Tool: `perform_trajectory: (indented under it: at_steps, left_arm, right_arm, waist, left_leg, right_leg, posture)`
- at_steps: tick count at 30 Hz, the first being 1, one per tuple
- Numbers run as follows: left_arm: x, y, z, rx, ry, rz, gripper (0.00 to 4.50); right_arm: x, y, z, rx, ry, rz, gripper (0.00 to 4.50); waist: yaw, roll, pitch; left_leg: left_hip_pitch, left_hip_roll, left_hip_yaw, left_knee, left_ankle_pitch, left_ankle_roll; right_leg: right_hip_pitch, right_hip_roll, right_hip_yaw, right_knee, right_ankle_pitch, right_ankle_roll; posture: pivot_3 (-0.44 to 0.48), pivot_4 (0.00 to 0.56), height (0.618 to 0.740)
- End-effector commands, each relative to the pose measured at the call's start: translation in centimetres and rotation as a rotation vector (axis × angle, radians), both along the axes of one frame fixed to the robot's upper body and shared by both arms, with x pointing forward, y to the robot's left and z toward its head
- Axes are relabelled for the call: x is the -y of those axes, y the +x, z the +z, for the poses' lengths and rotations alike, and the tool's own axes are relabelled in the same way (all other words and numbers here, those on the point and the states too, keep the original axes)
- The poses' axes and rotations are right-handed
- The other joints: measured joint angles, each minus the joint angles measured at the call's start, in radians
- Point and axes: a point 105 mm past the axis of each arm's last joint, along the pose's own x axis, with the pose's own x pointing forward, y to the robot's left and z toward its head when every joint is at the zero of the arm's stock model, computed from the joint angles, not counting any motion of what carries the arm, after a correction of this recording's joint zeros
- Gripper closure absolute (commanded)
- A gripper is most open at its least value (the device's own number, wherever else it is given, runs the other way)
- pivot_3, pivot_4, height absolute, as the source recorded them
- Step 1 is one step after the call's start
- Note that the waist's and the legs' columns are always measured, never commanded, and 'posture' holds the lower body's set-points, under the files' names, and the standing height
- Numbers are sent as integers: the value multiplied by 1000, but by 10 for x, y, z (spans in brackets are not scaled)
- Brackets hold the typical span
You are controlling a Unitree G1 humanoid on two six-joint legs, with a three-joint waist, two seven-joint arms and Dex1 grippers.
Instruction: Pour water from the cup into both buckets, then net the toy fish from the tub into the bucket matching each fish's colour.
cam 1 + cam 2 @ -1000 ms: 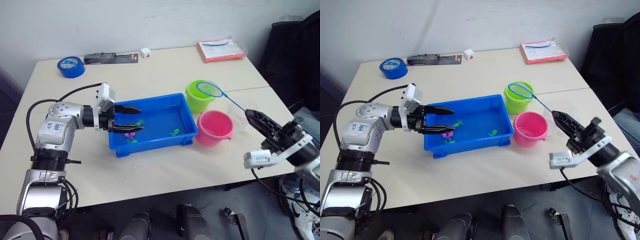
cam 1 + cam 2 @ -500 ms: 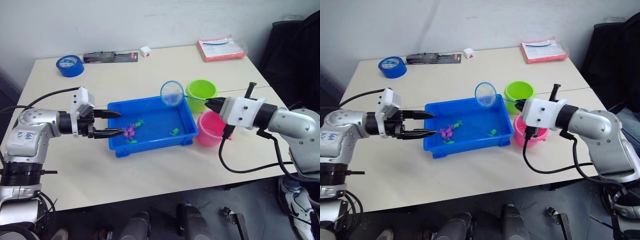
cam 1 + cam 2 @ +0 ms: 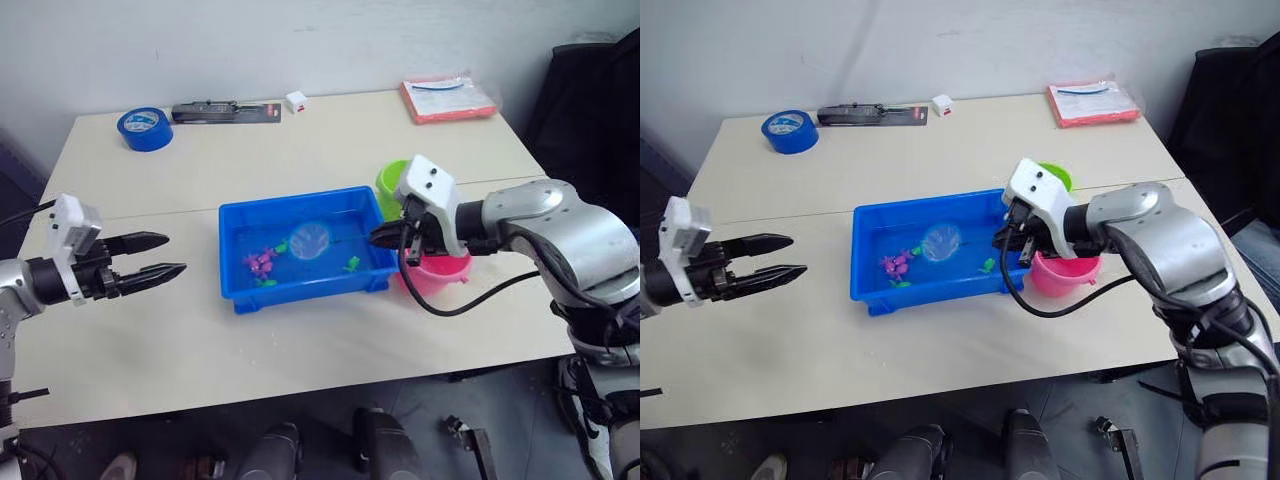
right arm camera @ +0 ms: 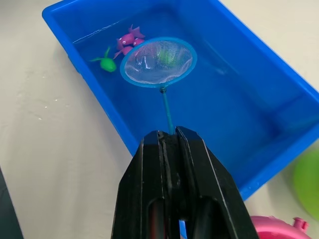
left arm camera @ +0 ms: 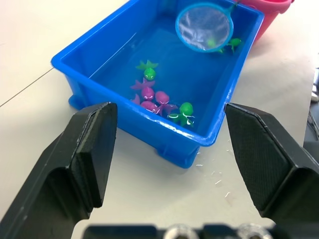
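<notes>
Right wrist view | right gripper (image 4: pixel 172 142) clamps net (image 4: pixel 158 61) handle | hoop in tub (image 4: pixel 279 107) over fish (image 4: pixel 128 40) | left gripper (image 3: pixel 160 256) wide open, empty

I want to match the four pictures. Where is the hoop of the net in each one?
Left eye view: the net hoop sits low in the middle of the blue tub.
Right eye view: same place, hoop mid-tub.
Left wrist view: hoop at the tub's far end, near the pink bucket.
Right wrist view: hoop beyond the right gripper, which is shut on the handle.
Shared landmark: the tub.
</notes>
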Motion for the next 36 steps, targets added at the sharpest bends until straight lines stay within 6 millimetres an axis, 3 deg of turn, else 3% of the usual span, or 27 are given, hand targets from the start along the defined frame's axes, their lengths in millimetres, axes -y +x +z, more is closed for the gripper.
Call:
perform_trajectory:
  at_steps: [1, 18, 25, 36]
  left_arm:
    - [-1, -9, 8, 30, 11, 0, 791]
    - [10, -12, 4, 28, -11, -4, 791]
    - [0, -23, -5, -35, 23, 21, 791]
    - [-5, -28, -2, -23, 29, 51, 791]
  right_arm:
    - [-8, 2, 5, -29, 6, -9, 3707]
    - [-28, 14, -21, -141, -69, -50, 3707]
    - [-40, 20, -30, -159, -75, -52, 3707]
    - [-59, 23, -34, -186, -30, -40, 3707]
  waist:
    - [-3, 0, 0]
    - [-8, 0, 0]
    - [-13, 0, 0]
    - [-28, 0, 0]
  left_leg:
    - [0, 0, 0, 0, 0, 0]
    - [0, 1, 1, -3, 0, 0]
    - [0, 1, 2, -4, 0, 0]
    - [0, 1, 1, -5, 0, 0]
  right_leg:
    - [0, 0, 0, 0, 0, 0]
    - [-2, 1, -1, 0, 0, 0]
    - [-3, 1, -1, 0, 0, 0]
    - [-3, 1, -1, 0, 0, -1]
  posture:
    - [0, 150, 740]
    - [0, 150, 740]
    - [0, 150, 740]
    - [0, 150, 740]
